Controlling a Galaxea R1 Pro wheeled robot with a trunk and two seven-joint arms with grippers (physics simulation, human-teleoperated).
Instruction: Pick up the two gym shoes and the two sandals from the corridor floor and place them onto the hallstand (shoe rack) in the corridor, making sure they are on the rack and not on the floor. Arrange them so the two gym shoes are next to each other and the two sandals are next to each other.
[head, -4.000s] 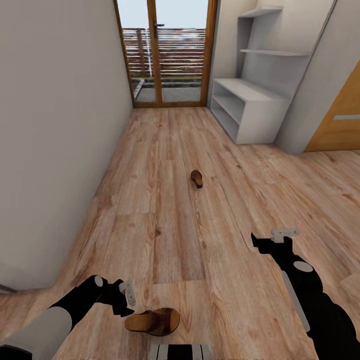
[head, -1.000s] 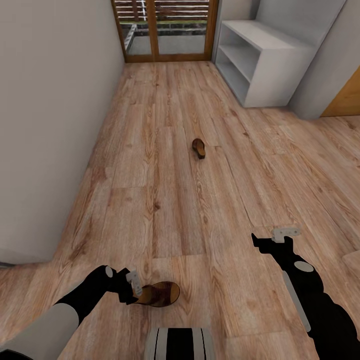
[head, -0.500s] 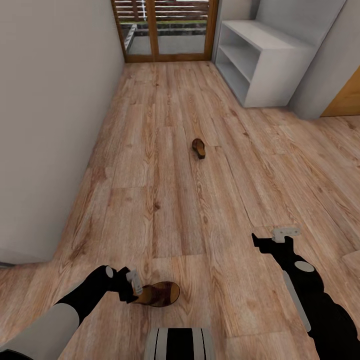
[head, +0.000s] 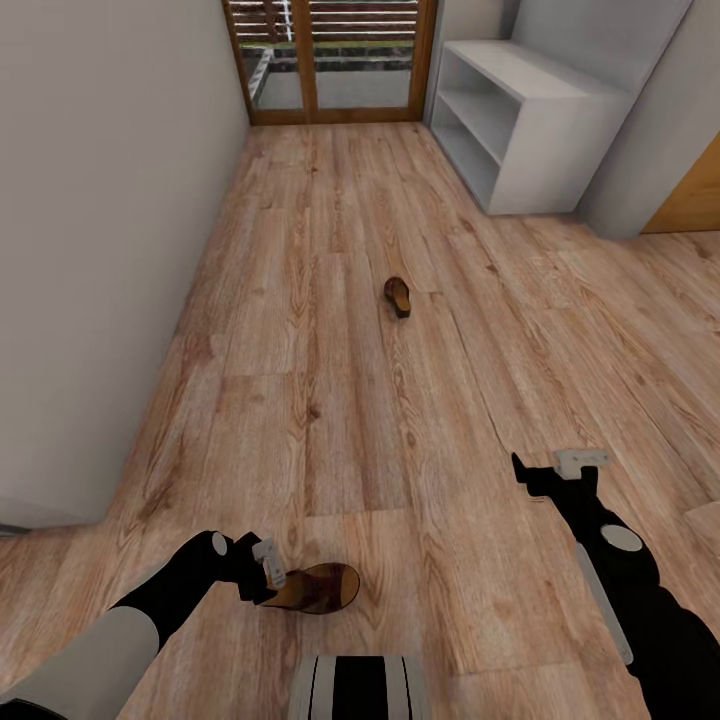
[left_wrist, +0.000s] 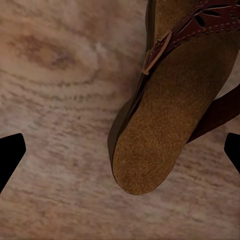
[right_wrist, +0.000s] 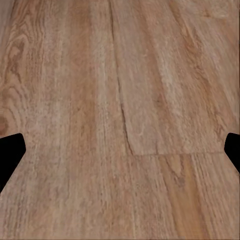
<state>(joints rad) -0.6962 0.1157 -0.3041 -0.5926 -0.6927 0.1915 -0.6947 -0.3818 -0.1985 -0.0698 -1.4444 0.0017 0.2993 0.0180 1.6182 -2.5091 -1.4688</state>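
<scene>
head: high, looks forward-down along corridor floor to far rack | left wrist: very close over near sandal, shared with head | right wrist: low over bare planks, near right

A brown sandal with a tan footbed, buckled strap and cut-out upper lies on the wood-grain floor, its rounded end between the two dark fingertips of the spread left gripper
</scene>
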